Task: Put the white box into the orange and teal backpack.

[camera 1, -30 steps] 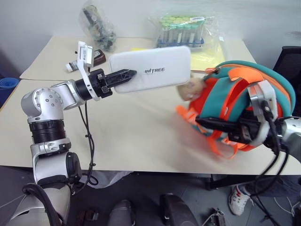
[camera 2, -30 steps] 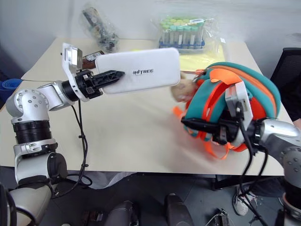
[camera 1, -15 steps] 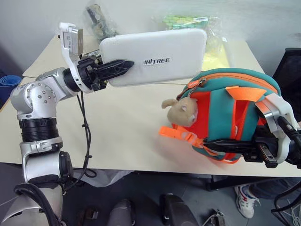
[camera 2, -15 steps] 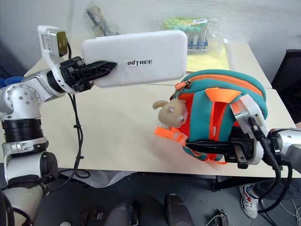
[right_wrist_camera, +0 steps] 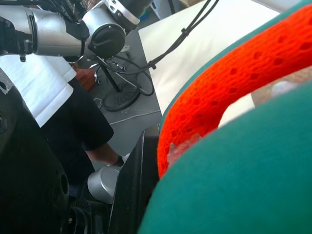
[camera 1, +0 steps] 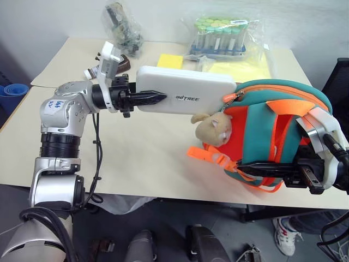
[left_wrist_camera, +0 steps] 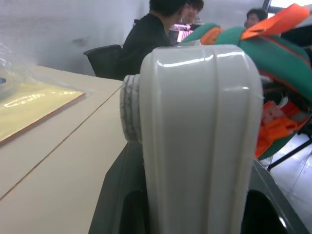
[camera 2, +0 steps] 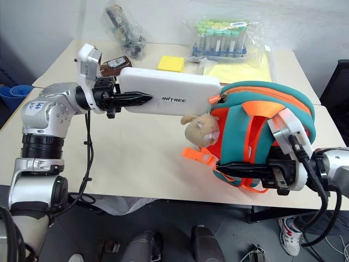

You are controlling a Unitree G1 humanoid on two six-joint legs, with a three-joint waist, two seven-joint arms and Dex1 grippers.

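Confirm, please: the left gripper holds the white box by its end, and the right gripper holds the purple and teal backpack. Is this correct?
Not quite. The backpack held by the right gripper is orange and teal, not purple; the left eye view shows this. The left gripper does hold the white box by its end.

Left gripper [camera 2: 143, 99], upper left of frame, clamps 1 end of the white box [camera 2: 169, 98], held level above the table [camera 2: 136, 158]. Box's far end touches the open top of the orange and teal backpack [camera 2: 256, 136], right of centre. Right gripper [camera 2: 226, 170], lower right, grips the backpack's shoulder strap. Plush charm [camera 2: 199, 129] hangs at frame centre.
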